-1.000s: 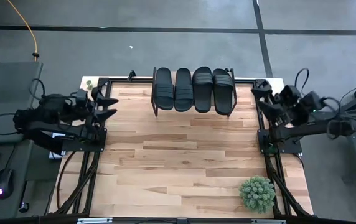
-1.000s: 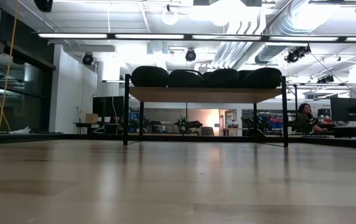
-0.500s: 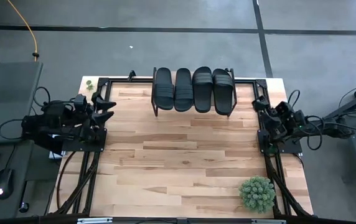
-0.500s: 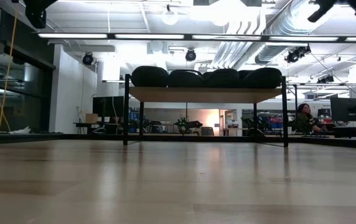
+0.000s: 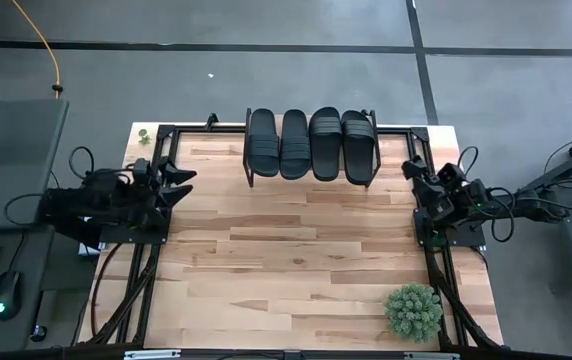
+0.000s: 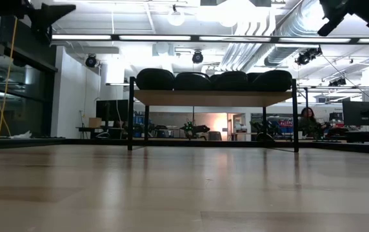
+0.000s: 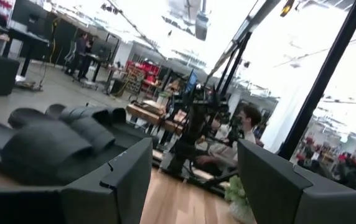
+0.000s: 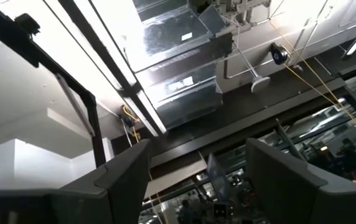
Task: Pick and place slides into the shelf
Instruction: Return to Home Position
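Four black slides (image 5: 311, 145) lie side by side on top of the small shelf (image 5: 311, 185) at the table's far edge, soles down on its wooden top; the low view shows them as dark humps (image 6: 213, 79) on the shelf (image 6: 213, 98). The left wrist view sees the slides (image 7: 60, 134) from the side. My left gripper (image 5: 176, 180) is open and empty at the table's left edge, raised above it. My right gripper (image 5: 413, 178) is open and empty at the right edge, tipped up toward the ceiling.
A small green potted plant (image 5: 413, 312) stands near the table's near right corner. Black frame rails (image 5: 146, 270) run along the table's left and right sides. Bare wooden tabletop (image 5: 286, 260) stretches between the arms. A person sits in the room behind the table (image 6: 307, 122).
Both arms have drawn back over their own table edges. The right gripper has pulled in toward the right rail and lowered; the left gripper has shifted a little toward the near side and inward. The slides have stayed on the shelf.
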Motion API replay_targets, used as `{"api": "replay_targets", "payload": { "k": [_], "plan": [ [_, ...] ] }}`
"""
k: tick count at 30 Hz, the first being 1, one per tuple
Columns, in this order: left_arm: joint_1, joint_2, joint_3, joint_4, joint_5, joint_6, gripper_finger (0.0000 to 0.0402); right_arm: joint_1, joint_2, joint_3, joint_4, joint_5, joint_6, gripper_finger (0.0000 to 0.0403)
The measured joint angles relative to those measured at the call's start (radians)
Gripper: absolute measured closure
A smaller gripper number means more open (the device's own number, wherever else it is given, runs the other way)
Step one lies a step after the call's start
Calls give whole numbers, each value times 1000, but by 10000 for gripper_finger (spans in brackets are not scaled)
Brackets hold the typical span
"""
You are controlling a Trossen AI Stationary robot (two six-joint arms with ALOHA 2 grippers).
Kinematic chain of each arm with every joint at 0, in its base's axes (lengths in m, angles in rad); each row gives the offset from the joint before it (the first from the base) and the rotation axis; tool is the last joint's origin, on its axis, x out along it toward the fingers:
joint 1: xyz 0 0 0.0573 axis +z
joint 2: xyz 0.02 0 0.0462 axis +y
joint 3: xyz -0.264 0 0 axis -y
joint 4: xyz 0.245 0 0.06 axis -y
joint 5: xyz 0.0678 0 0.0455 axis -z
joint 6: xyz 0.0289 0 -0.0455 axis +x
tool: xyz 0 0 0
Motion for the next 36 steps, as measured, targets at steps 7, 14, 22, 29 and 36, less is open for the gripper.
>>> {"api": "replay_targets", "payload": {
  "k": [7, 14, 22, 29, 36],
  "plan": [
    [0, 1, -63, 58, 1, -12, 186, 0, 0, 0, -20, -4, 8, 150],
    [0, 1, -99, 96, 2, -27, 186, 0, 0, -1, -53, 1, 46, 150],
    [0, 1, -167, 140, 3, -57, 186, 0, 0, -1, -91, 20, 110, 150],
    [0, 1, -274, 295, 30, -90, 186, 1, 0, -1, -93, 3, 106, 150],
    [0, 2, -302, 291, 36, -122, 185, 1, 0, -1, -92, 4, 110, 150]
  ]
}}
